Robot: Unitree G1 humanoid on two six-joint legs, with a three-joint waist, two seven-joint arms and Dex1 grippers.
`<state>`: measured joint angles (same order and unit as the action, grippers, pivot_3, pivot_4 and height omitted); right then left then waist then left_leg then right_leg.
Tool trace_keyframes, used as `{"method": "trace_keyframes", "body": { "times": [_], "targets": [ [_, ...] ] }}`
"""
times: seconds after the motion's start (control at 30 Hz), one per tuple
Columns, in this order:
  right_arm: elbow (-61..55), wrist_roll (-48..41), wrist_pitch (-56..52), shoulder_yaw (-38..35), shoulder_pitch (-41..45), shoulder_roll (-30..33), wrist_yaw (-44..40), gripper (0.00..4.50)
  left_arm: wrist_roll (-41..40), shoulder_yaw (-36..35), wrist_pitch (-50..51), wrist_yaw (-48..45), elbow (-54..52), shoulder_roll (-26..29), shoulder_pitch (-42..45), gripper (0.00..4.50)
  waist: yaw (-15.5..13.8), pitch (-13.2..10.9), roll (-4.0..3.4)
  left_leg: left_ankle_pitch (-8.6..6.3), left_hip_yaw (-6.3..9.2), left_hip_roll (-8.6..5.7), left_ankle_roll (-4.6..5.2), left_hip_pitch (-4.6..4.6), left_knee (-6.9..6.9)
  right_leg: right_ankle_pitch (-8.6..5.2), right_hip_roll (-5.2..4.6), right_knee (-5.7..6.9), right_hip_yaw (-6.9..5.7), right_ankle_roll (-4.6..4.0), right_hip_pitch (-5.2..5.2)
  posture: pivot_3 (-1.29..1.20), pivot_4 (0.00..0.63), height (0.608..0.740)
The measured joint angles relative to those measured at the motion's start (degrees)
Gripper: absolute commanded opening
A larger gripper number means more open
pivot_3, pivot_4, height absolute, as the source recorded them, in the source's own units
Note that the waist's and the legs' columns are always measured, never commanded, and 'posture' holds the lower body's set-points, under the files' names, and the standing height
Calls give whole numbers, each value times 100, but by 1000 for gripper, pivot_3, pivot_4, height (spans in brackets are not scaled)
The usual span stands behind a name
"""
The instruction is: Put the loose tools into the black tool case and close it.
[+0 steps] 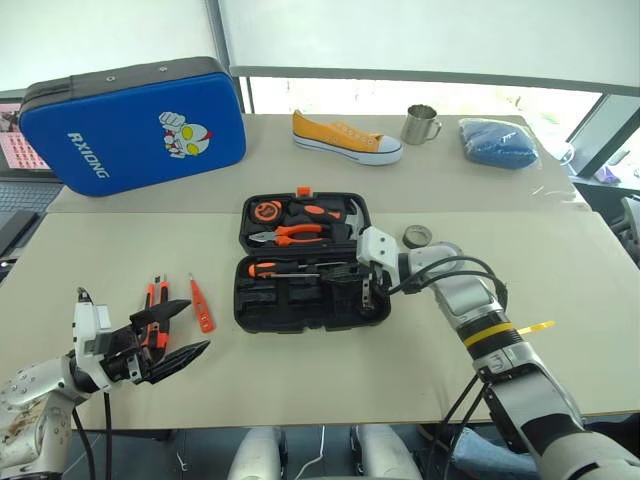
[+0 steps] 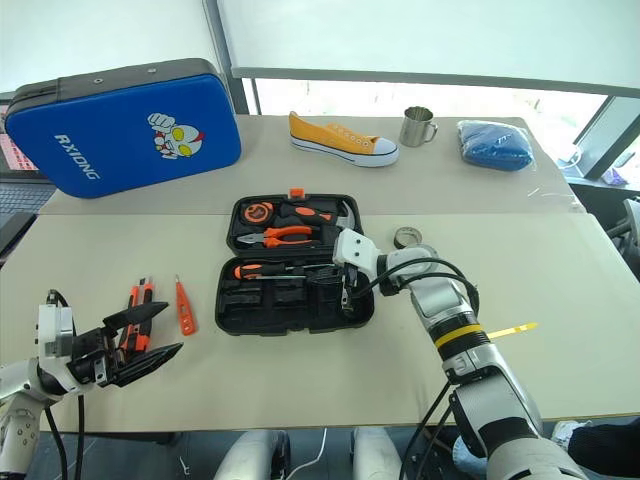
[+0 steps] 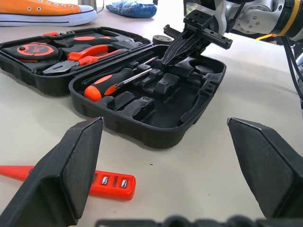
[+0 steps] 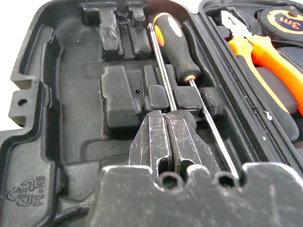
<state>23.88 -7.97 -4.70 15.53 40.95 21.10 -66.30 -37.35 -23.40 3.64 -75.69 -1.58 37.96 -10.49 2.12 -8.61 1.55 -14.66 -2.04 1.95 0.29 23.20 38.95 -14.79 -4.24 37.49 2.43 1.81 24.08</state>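
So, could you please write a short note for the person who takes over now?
Left gripper: open, beside the orange-and-black tools lying on the table.
Right gripper: shut, tip at a thin shaft inside the black tool case; grip unclear.
Done: case open, two screwdrivers in its near half.
Left: those tools, the slim orange tester and the tape roll, all on the table; then close the case.
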Motion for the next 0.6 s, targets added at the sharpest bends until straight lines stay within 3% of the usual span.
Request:
{"method": "trace_keyframes", "body": {
  "times": [0.17,0.6],
  "targets": [
    [-37,-164,-161,-182,157,-48,49,16,0,-11,0,11,-1,0,-49,4500,10,0,0,0,0,0,0,-2,0,0,-4,6,-1,0,1,0,150,740],
    [506,609,545,195,289,-76,210,16,47,-11,0,138,-20,-5,-85,4500,29,3,4,0,-4,-1,0,-25,-4,0,-4,8,-1,0,-14,0,150,740]
  ]
}}
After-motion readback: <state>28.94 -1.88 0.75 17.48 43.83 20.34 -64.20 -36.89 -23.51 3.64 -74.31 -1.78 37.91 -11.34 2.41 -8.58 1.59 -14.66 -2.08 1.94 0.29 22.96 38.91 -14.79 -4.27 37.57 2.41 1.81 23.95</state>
